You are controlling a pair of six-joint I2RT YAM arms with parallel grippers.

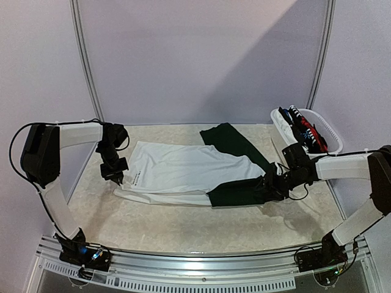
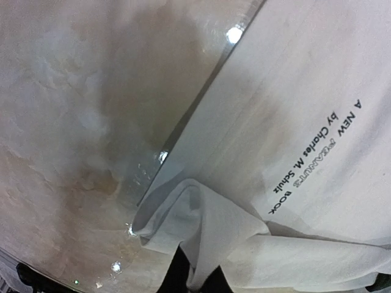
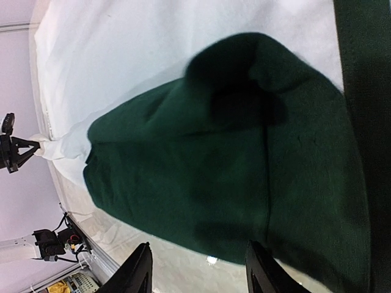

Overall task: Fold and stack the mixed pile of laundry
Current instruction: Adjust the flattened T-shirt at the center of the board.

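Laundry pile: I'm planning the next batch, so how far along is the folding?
Early: no folded stack shows. In hand: left gripper shut on the edge of the white T-shirt; right gripper, jaws open, at the dark green sleeve. Left: the shirt lies spread, and more garments wait in the white tub.

A white T-shirt (image 1: 183, 168) lies flat on the table (image 1: 183, 226), with its own dark green sleeves at its right side. The left gripper (image 1: 116, 177) meets the shirt's left edge, and the right gripper (image 1: 269, 186) meets the green sleeve's right end. A white basket (image 1: 330, 128) of mixed clothes (image 1: 303, 131) stands back right.
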